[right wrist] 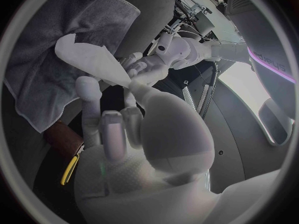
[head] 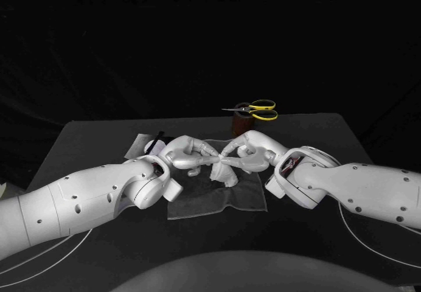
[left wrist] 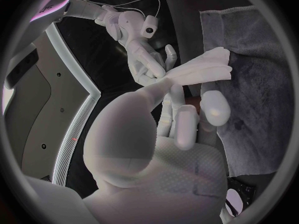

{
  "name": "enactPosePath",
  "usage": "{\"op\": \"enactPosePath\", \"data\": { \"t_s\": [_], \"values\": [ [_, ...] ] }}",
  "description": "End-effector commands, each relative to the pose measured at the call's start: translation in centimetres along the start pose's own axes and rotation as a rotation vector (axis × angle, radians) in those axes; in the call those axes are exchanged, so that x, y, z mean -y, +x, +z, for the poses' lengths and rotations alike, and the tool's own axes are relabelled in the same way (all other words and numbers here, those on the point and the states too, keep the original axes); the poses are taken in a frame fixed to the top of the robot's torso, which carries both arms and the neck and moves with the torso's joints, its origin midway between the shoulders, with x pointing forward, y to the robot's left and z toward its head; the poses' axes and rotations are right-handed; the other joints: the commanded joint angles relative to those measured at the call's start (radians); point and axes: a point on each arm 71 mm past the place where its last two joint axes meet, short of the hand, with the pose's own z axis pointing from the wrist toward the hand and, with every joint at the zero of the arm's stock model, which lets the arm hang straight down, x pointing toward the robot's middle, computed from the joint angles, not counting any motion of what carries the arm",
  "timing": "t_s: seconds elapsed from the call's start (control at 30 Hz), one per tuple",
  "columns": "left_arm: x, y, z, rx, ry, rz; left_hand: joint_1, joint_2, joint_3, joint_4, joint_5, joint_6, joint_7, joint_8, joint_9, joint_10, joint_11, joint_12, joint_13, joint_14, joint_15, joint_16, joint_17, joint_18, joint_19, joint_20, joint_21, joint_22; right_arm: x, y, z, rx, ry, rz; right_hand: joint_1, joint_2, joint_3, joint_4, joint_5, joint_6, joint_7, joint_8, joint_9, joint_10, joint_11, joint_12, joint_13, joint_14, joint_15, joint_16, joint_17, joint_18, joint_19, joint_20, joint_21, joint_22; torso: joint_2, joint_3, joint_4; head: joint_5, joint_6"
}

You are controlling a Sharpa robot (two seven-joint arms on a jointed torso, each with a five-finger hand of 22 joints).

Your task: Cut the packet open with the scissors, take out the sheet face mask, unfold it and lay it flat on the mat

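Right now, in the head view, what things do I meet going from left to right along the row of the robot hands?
Pale flat packet → left silver robot hand → white sheet face mask, pinched by both → right silver robot hand.

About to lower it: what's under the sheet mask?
The grey mat lies under the sheet face mask, which the left hand and right hand hold. Hands and mask cover the mat's far part.

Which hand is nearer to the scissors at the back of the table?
Right. The right hand sits almost directly in front of the scissors lying across the top of their holder; the left hand is beside it, farther off toward the robot's left. Both hold the face mask.
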Motion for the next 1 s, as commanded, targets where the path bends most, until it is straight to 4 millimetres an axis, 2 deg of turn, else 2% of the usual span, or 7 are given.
{"op": "enactPosePath", "data": {
  "t_s": [0.03, 0.07, 0.17, 0.27, 0.63, 1.0],
  "values": [
    [0.24, 0.08, 0.1, 0.009, 0.02, -0.008, -0.005, -0.002, 0.042, -0.004, 0.004, 0.005, -0.002, 0.015, 0.035, -0.005, -0.006, 0.018, 0.015, 0.014, -0.002, 0.009, 0.015, -0.015, 0.008, -0.002, 0.012, 0.01, 0.01, 0.01, 0.01, -0.012, -0.002, -0.004, -0.009, -0.005, -0.011, 0.005, 0.004, -0.028, 0.01, -0.01, -0.007, 0.034, 0.011, -0.019, 0.14, 0.077, 0.002, -0.001, 0.198, 0.02, -0.014, 0.002, -0.019, 0.049, 0.0, -0.0001, -0.0005, -0.001, 0.0],
    [0.25, 0.05, 0.1, 0.014, 0.021, -0.008, -0.009, -0.004, 0.051, -0.004, 0.004, 0.004, -0.002, 0.017, 0.039, -0.007, -0.006, 0.022, 0.019, 0.015, -0.002, 0.009, 0.017, -0.015, 0.009, -0.002, 0.015, 0.013, 0.04, -0.02, -0.01, -0.011, -0.001, -0.002, -0.012, -0.016, -0.019, 0.005, 0.004, -0.043, 0.017, -0.019, -0.011, 0.031, 0.017, -0.026, 0.136, 0.075, 0.007, -0.002, 0.195, 0.021, -0.018, 0.004, -0.029, 0.047, 0.0, 0.0001, -0.0003, 0.0, 0.0],
    [0.26, -0.08, 0.08, 0.027, 0.025, -0.009, -0.022, -0.012, 0.098, -0.013, 0.004, -0.001, -0.004, 0.028, 0.057, -0.014, -0.007, 0.037, 0.034, 0.02, -0.003, 0.013, 0.028, -0.017, 0.012, -0.003, 0.024, 0.023, 0.1, -0.09, -0.08, -0.009, 0.001, 0.002, -0.016, -0.032, -0.033, 0.005, 0.004, -0.052, 0.025, -0.025, -0.016, 0.026, 0.024, -0.034, 0.132, 0.073, 0.013, -0.004, 0.191, 0.021, -0.023, 0.009, -0.042, 0.044, 0.0, 0.0005, 0.0, 0.0, 0.0],
    [0.24, -0.21, 0.04, 0.036, 0.025, -0.013, -0.035, -0.021, 0.135, -0.019, 0.004, -0.004, -0.005, 0.034, 0.07, -0.019, -0.008, 0.045, 0.042, 0.021, -0.003, 0.014, 0.031, -0.017, 0.011, -0.004, 0.028, 0.028, 0.13, -0.14, -0.16, -0.009, 0.001, 0.006, -0.02, -0.038, -0.04, 0.008, 0.004, -0.055, 0.028, -0.029, -0.02, 0.024, 0.027, -0.037, 0.13, 0.072, 0.016, -0.005, 0.189, 0.022, -0.025, 0.012, -0.048, 0.043, 0.0, 0.0007, -0.0001, -0.001, 0.0],
    [0.26, -0.18, 0.05, 0.037, 0.025, -0.019, -0.052, -0.029, 0.166, -0.022, 0.004, -0.008, -0.006, 0.041, 0.084, -0.021, -0.008, 0.054, 0.051, 0.023, -0.004, 0.015, 0.035, -0.017, 0.01, -0.004, 0.032, 0.032, 0.13, -0.12, -0.2, -0.015, 0.001, 0.011, -0.019, -0.037, -0.043, 0.01, 0.004, -0.05, 0.027, -0.028, -0.021, 0.023, 0.027, -0.037, 0.13, 0.071, 0.018, -0.005, 0.189, 0.022, -0.026, 0.014, -0.049, 0.042, 0.0, -0.0002, 0.0002, -0.002, 0.0],
    [0.29, 0.06, 0.06, 0.016, 0.023, -0.024, -0.057, -0.032, 0.173, -0.024, 0.004, -0.009, -0.006, 0.044, 0.088, -0.02, -0.009, 0.056, 0.053, 0.027, -0.004, 0.016, 0.042, -0.018, 0.012, -0.004, 0.035, 0.036, 0.14, -0.1, 0.0, -0.006, 0.004, 0.007, -0.003, -0.022, -0.039, 0.006, 0.005, -0.034, 0.021, -0.02, -0.021, 0.024, 0.022, -0.033, 0.132, 0.074, 0.015, -0.002, 0.194, 0.023, -0.022, 0.015, -0.039, 0.045, 0.0, -0.0004, 0.0004, -0.003, 0.0]
  ]
}}
